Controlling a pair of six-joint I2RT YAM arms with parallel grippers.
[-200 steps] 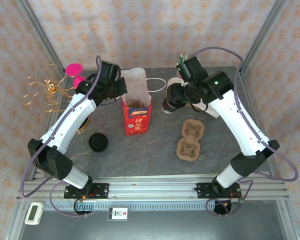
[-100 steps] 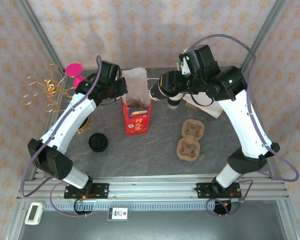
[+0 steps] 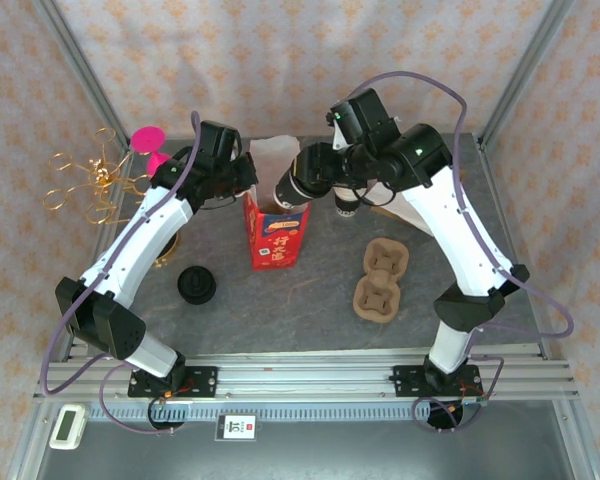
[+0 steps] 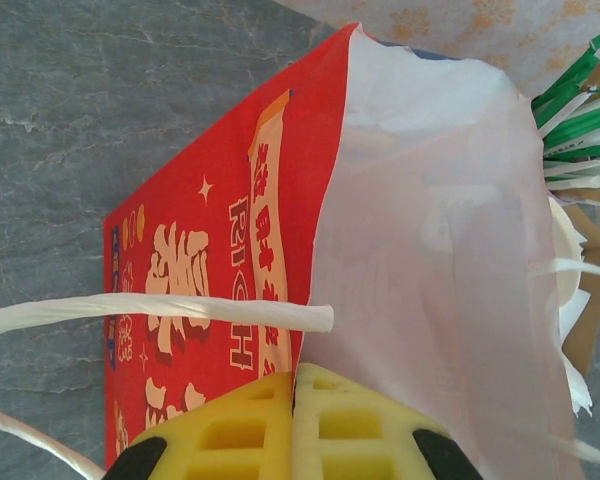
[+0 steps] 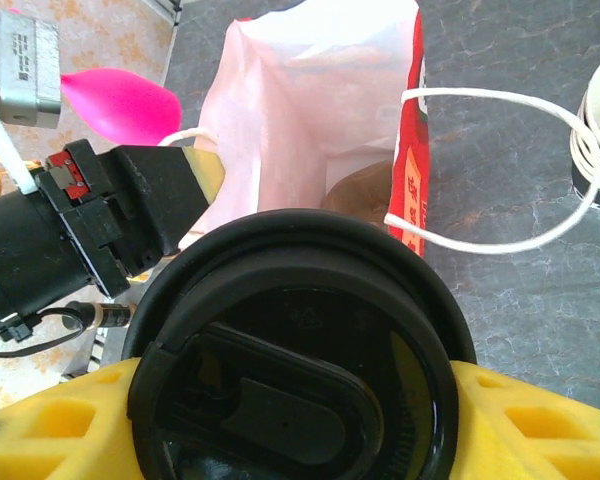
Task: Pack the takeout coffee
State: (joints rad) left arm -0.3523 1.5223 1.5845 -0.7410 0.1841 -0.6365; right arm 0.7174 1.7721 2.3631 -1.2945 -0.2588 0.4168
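Top view: coffee cup (image 3: 290,188) lifted off desk (image 3: 320,300) right of bag, now tilted over paper bag (image 3: 276,232) mouth; insertion likely next.
Left wrist: left fingers (image 4: 230,440) pinched shut on bag rim, holding mouth open.
Right wrist: right fingers (image 5: 540,430) grip cup sides, black lid (image 5: 300,360) between them; bag opening just beyond.

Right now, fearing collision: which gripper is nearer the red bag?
Left: the left gripper clamps the rim of the red bag; right gripper holds a coffee cup above its opening.
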